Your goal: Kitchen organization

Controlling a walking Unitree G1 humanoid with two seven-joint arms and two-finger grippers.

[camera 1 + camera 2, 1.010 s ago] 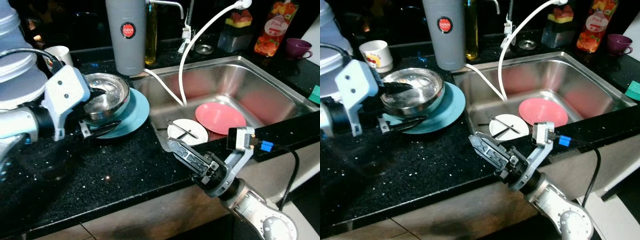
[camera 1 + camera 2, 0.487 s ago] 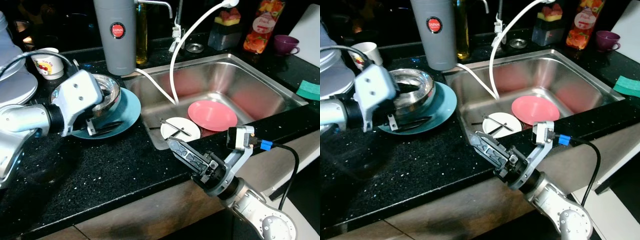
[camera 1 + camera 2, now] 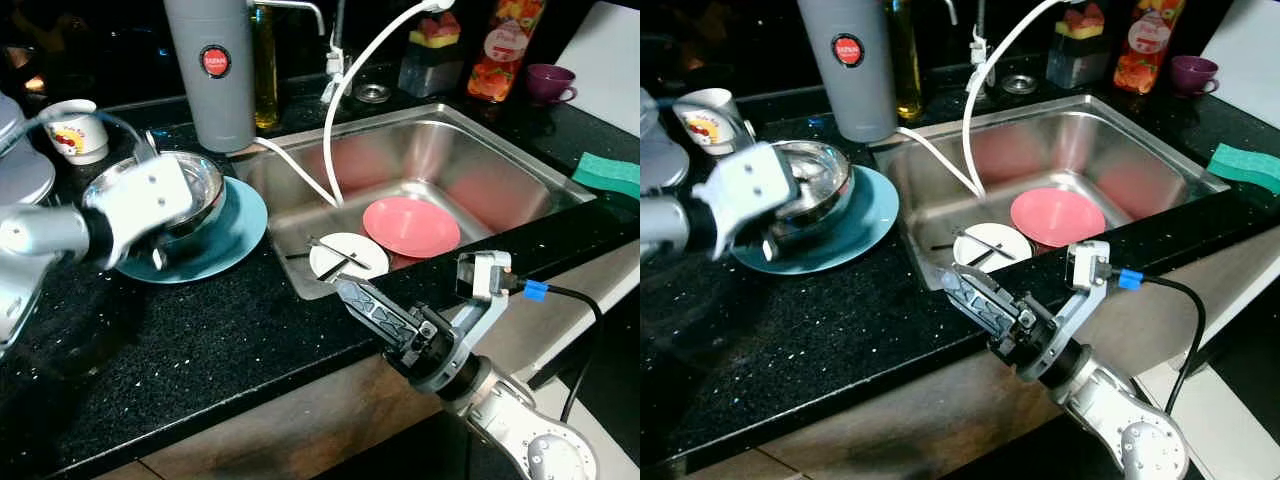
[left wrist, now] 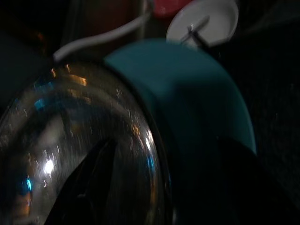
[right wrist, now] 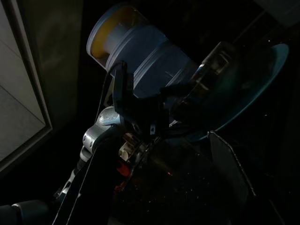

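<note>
Steel bowl [image 3: 195, 195] sits on teal plate [image 3: 225, 235], on counter just beside sink [image 3: 520, 190]. L gripper [image 3: 160, 240] at bowl rim, fingers straddling it; grip can't be confirmed. R gripper [image 3: 365, 305] over counter edge at sink front, nothing held; finger gap unclear. White plate [image 3: 345, 257] and pink plate [image 3: 410, 225] lie in sink.

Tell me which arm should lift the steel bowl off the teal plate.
Left. The left gripper is already at the steel bowl on the teal plate; the right gripper hangs off the counter edge by the sink.
</note>
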